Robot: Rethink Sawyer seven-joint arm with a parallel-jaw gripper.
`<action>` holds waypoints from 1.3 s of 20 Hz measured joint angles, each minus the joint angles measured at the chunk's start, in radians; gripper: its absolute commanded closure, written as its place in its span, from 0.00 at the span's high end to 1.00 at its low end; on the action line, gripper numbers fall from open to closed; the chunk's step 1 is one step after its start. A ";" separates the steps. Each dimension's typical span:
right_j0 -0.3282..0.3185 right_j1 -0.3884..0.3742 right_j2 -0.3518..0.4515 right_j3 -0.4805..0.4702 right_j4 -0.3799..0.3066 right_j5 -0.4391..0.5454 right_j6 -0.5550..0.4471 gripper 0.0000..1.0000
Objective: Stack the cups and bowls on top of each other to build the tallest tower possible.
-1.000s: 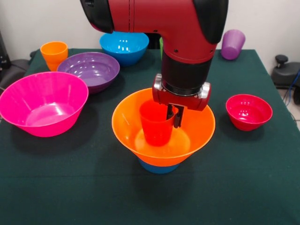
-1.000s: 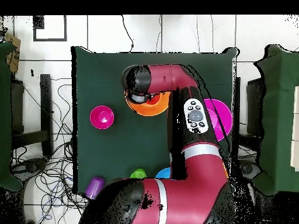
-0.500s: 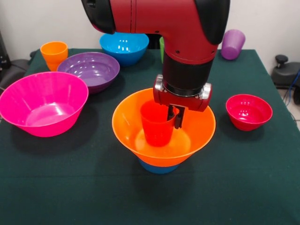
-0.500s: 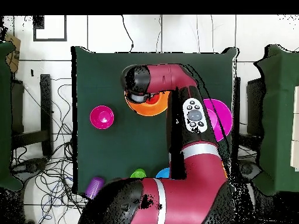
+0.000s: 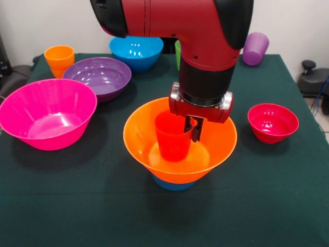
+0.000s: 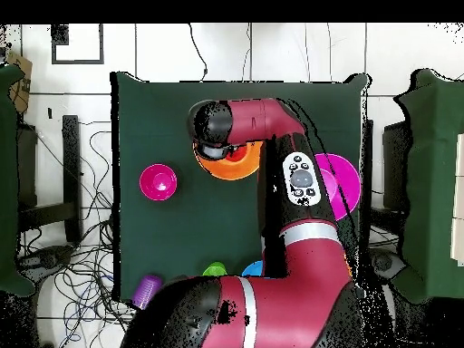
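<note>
1. While the gripper [image 5: 190,127] pinches the red-orange cup's [image 5: 173,137] rim, the cup sits inside the large orange bowl [image 5: 180,140], atop the small light-blue bowl [image 5: 174,184].
2. Beside them: small red bowl [image 5: 273,122], large pink bowl [image 5: 47,113], medium purple bowl [image 5: 97,76].

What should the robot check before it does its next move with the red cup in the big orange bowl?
1. Red-orange cup stands upright inside the large orange bowl: ok.
2. Large orange bowl sits level on the small light-blue bowl: ok; it looks centred, with only the blue bottom showing.
3. Gripper jaws at the cup's rim, gripping or let go: cannot tell; one dark jaw hangs at the rim's right side.
4. Cup touching the bowl's bottom: cannot tell from this angle.
5. Other pieces clear of the tower: ok; the small red bowl and large pink bowl stand apart.
6. Next piece reachable: ok; the yellow-orange cup stands upright and uncovered.
</note>
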 measured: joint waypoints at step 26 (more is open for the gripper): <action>0.004 0.006 0.000 0.000 0.000 -0.030 0.000 1.00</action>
